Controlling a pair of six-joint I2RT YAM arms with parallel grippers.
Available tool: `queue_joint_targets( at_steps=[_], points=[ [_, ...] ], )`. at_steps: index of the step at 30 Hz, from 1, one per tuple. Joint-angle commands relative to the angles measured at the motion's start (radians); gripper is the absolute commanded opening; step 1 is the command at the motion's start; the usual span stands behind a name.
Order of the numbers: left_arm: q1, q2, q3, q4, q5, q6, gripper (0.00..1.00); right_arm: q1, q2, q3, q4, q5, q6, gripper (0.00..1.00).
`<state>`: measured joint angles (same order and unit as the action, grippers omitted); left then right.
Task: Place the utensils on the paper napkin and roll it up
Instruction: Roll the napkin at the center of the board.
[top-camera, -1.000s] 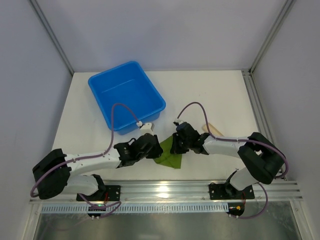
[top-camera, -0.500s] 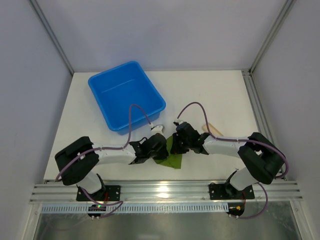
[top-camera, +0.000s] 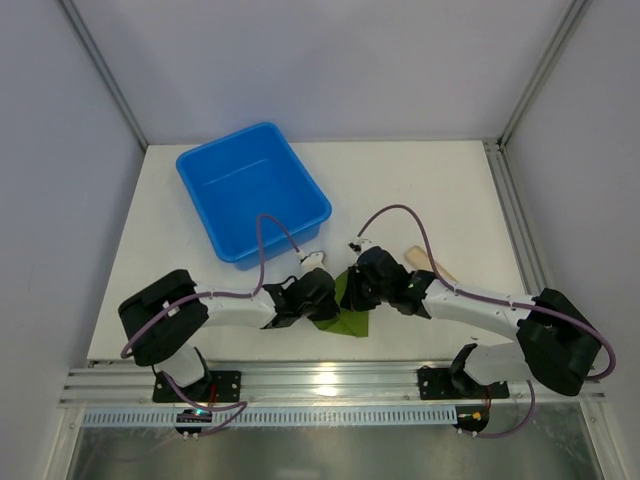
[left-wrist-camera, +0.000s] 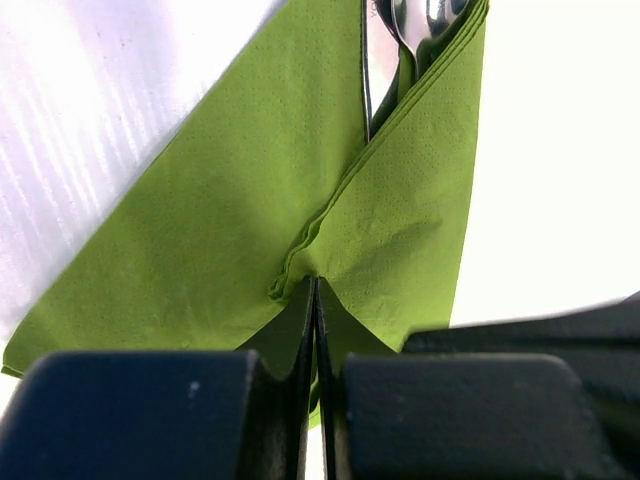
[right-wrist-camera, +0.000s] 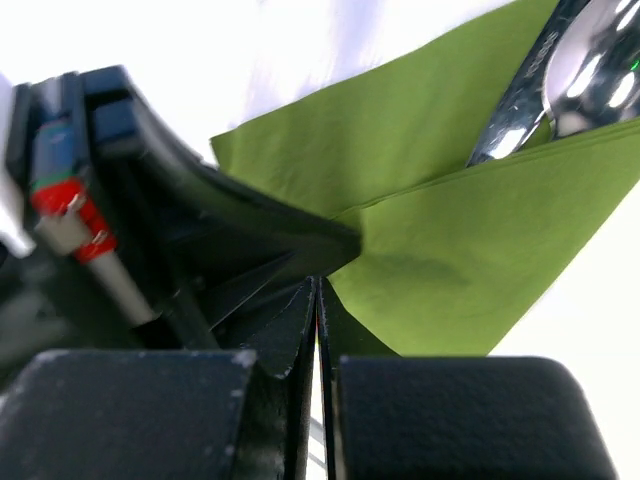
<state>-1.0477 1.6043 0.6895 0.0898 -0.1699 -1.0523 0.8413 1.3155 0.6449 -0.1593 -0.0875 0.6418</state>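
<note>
Your right pincer is raised, shut and empty, and your left pincer (left-wrist-camera: 315, 292) is pinched shut on the folded flap of the napkin (left-wrist-camera: 220, 200). The utensils (left-wrist-camera: 382, 50) lie tucked under it, just beyond the tips.

The left claw (left-wrist-camera: 316, 292) has moved in and closed on a fold of the green napkin (left-wrist-camera: 230, 200).
</note>
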Motion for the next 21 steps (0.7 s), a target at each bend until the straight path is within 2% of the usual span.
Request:
queue_joint_targets(
  at_steps=[1,7,21],
  points=[
    [-0.005,0.022,-0.002,0.027,-0.003,-0.012,0.00,0.021,-0.058,-0.033,-0.011,0.032,0.032,0.04],
    [-0.005,0.009,-0.001,0.021,-0.010,-0.009,0.00,0.058,-0.064,-0.077,0.006,0.049,0.064,0.04],
    [-0.005,0.003,-0.001,0.021,-0.008,-0.008,0.00,0.091,0.063,-0.142,0.081,0.083,0.098,0.04]
  ],
)
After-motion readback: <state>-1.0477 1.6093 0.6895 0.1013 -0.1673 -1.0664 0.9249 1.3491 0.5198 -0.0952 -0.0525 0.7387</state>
